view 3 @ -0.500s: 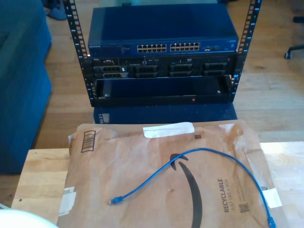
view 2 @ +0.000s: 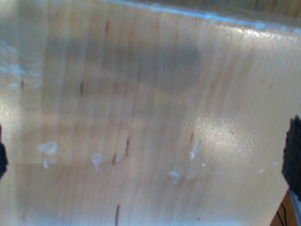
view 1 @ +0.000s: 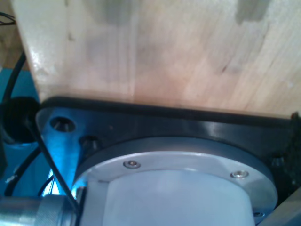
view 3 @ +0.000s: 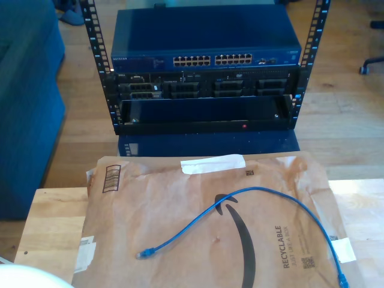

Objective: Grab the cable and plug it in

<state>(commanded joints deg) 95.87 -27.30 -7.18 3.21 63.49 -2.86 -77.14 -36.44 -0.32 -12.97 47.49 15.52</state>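
The cable (view 3: 258,189) is thin and bright blue. It lies in a loose arc on a brown paper mailer (view 3: 180,204) on the wooden table (view 3: 54,222). One plug (view 3: 141,255) rests toward the mailer's lower left and the other plug (view 3: 343,281) is at the exterior view's lower right. My second gripper (view 2: 148,155) hovers over bare wood, and its dark fingertips (view 2: 294,150) are far apart with nothing between them. The first wrist view looks at bare table wood (view 1: 164,47) and a black mounting plate (view 1: 164,122) under a white arm base (view 1: 178,197).
Behind the table stands a rack holding a blue network switch (view 3: 204,36) with a row of ports (view 3: 213,60), above other rack units and an open bay (view 3: 204,111). A blue sofa (view 3: 24,108) fills the exterior view's left. A white rounded part (view 3: 30,279) sits at that view's lower left.
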